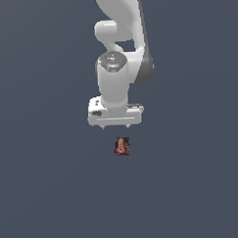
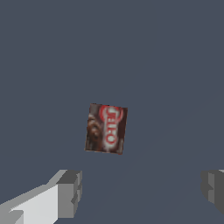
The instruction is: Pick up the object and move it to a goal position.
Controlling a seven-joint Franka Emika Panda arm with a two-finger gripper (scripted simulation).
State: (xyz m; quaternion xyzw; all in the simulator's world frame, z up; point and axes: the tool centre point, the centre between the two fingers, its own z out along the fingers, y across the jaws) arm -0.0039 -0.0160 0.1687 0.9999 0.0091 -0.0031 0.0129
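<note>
The object [image 2: 106, 128] is a small flat box shape, dark brown-red, with a red and white label on its face. In the wrist view the label shows red and white lettering. The letters are blurry, and I cannot read them for sure. One side of the face looks dark brown and lumpy, like a picture of food. The box sits a little crooked, not lined up straight with the claw.

The object [image 1: 122, 146] lies on the plain grey-blue bench [image 1: 46, 193]. In the exterior view it is just below the claw [image 1: 116, 126] and not touching it. It is much thinner than the claw is wide.

The claw [image 2: 140, 188] is spread wide. Its two grey fingertips [image 2: 70, 192] stand far apart with nothing between them. The object is near the fingertips but not in the gap.
</note>
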